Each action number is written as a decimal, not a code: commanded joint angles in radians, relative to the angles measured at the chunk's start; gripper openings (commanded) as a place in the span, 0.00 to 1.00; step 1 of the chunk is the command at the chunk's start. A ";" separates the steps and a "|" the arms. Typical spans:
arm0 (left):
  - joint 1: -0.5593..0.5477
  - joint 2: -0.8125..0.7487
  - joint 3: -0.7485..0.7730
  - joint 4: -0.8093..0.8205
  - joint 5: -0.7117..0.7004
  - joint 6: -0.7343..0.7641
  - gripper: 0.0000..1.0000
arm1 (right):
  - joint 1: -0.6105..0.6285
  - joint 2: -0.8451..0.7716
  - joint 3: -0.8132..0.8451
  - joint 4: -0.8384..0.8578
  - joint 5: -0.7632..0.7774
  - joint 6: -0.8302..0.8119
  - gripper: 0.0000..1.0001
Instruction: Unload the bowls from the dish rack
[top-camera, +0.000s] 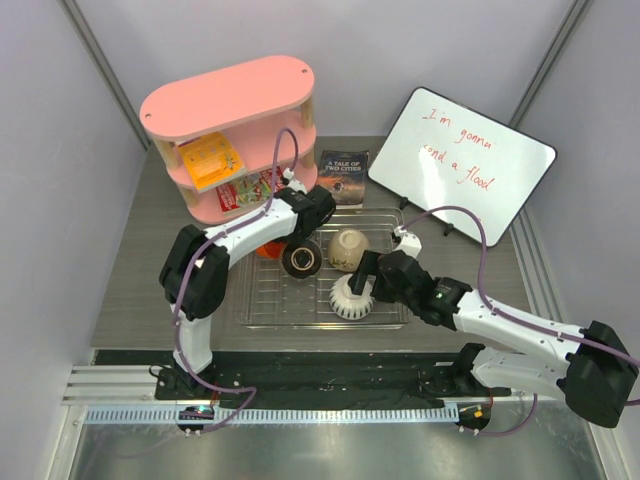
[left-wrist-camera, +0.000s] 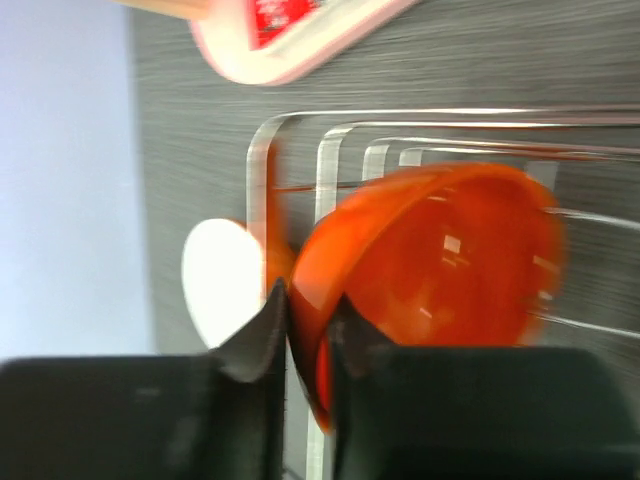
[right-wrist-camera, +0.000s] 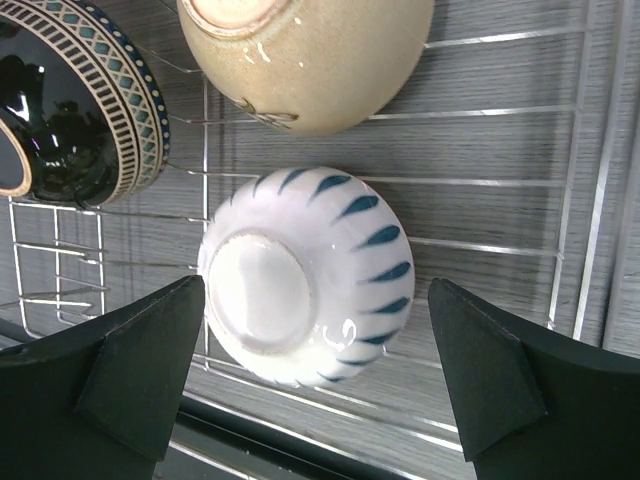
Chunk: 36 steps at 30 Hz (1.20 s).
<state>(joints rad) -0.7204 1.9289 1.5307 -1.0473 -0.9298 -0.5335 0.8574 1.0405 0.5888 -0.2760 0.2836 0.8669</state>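
Grey wood-grain table (top-camera: 130, 290), pale walls all round, dish rack (top-camera: 320, 325) sitting mid-table. Nearest the arms, the right gripper (right-wrist-camera: 315, 283) has its jaws wide apart either side of the white bowl (right-wrist-camera: 300, 275), which lies foot-up on the wires, not touched yet. Behind it in the rack are the dark bowl (right-wrist-camera: 70, 100) and the beige bowl (right-wrist-camera: 310, 50). At the rack's far left end, the left gripper (left-wrist-camera: 308, 305) is pinched on the rim of the orange bowl (left-wrist-camera: 440, 260), one finger inside, one outside. Pink shelf (top-camera: 230, 100) and whiteboard (top-camera: 462, 165) are at the back. My take: lift the orange one straight up clear of the bars before swinging out. A rim pinch on glaze could slip, so go slowly.
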 joint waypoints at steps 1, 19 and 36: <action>-0.008 -0.008 0.029 -0.008 0.022 -0.008 0.02 | -0.009 0.007 -0.011 0.024 0.003 -0.003 1.00; 0.032 -0.160 0.102 -0.025 0.092 0.001 0.00 | -0.012 0.010 -0.010 0.028 -0.001 -0.005 1.00; 0.382 -0.643 -0.295 0.111 0.396 -0.132 0.00 | -0.014 0.000 -0.021 0.029 -0.001 0.000 1.00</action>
<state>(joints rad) -0.4625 1.4315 1.3727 -1.0122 -0.6472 -0.5972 0.8486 1.0477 0.5720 -0.2756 0.2806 0.8669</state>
